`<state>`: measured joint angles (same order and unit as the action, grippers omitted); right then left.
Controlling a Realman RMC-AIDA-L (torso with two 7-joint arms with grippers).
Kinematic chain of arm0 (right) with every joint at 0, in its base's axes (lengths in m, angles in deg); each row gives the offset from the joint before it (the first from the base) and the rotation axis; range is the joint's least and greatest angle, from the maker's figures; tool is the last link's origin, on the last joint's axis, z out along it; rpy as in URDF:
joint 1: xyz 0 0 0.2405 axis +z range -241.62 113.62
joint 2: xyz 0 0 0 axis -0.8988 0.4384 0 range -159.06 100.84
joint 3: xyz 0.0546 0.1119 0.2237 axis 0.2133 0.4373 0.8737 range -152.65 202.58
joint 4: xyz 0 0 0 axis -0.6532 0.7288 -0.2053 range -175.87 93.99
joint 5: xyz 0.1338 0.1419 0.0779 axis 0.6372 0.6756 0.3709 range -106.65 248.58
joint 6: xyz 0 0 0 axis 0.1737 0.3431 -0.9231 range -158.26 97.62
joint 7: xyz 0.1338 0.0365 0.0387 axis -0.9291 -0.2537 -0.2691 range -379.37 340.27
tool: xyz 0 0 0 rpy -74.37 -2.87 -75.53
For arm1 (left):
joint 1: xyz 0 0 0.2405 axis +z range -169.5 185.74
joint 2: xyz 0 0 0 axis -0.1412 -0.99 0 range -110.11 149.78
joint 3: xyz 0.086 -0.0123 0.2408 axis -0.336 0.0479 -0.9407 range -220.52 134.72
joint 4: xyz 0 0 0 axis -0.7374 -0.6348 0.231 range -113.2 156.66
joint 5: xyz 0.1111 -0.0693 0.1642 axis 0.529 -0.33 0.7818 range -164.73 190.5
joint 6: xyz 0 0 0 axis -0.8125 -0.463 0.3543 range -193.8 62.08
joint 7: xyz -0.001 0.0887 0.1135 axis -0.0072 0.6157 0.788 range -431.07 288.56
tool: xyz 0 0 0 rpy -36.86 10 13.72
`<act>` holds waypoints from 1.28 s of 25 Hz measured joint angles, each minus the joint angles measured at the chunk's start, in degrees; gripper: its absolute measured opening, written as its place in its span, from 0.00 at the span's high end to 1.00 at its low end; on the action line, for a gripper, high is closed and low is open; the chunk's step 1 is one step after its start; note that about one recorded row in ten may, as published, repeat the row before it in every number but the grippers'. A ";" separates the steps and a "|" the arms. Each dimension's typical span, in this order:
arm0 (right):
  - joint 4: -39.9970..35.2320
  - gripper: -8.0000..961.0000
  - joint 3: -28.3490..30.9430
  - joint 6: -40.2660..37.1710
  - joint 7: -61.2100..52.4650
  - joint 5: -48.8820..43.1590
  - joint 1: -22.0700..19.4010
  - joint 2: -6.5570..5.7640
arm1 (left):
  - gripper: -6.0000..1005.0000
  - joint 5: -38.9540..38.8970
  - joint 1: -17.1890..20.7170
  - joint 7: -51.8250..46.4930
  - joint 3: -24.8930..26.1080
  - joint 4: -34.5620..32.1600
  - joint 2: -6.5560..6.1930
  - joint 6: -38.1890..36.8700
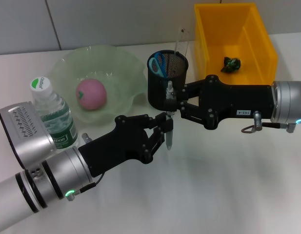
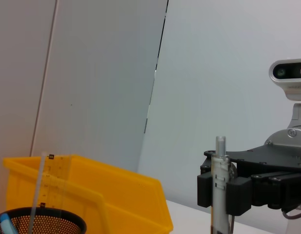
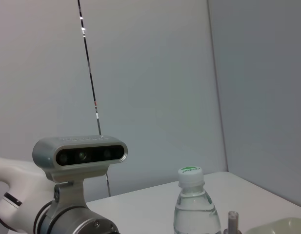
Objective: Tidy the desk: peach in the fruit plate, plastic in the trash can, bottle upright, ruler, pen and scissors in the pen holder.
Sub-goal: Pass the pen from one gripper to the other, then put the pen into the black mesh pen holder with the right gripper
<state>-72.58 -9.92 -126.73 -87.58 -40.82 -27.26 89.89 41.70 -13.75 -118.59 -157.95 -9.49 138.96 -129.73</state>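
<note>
Almost everything is sorted: the peach (image 1: 91, 93) lies in the fruit plate (image 1: 122, 62) at upper left of the head view, the bottle (image 1: 53, 113) stands upright at the left edge, a dark crumpled scrap sits in the trash can (image 1: 262, 57) at upper right, and the scissors (image 1: 157, 64) and ruler (image 1: 178, 41) poke out of the pen holder (image 1: 167, 81) at upper centre.

The step in hand is the pen (image 1: 169, 117), held upright in the middle of the frame, just in front of the pen holder and clear of the counter (image 1: 213, 185).

The right gripper (image 1: 170, 100) has its fingers clenched on the upper part of the pen; the left wrist view shows that grip plainly. The left gripper (image 1: 162, 127) holds the lower part from the lower left, fingers closed around it as far as I can judge.

Next, I'd say, the left fingers must release so the right arm can lift the pen over the rim and drop it in.
</note>
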 joint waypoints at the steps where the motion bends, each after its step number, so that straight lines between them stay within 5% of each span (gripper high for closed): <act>1: 0.00 0.84 0.04 0.00 0.00 0.00 -0.02 0.00 | 0.81 0.00 0.01 0.00 0.00 0.00 0.00 0.00; 15: -0.20 0.85 0.35 -0.03 0.28 0.00 -0.14 0.00 | 0.70 0.54 0.14 -0.70 -0.08 0.06 -0.31 -0.11; 20: -0.31 0.84 0.35 -0.06 0.30 0.10 -0.07 0.00 | 0.49 0.54 0.13 -0.64 -0.08 0.11 -0.34 -0.11; 23: -0.39 0.83 0.45 -0.15 0.26 0.21 -0.10 -0.01 | 0.25 0.54 0.11 -0.86 -0.06 0.19 -0.41 -0.20; 32: -0.61 0.82 0.80 -0.36 0.03 1.98 -0.65 -0.21 | 0.16 0.58 0.31 -0.91 -0.08 0.44 -0.53 -0.32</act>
<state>-73.20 -9.11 -127.08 -87.55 -38.84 -27.91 89.68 42.28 -13.44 -119.50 -158.04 -9.05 138.43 -130.05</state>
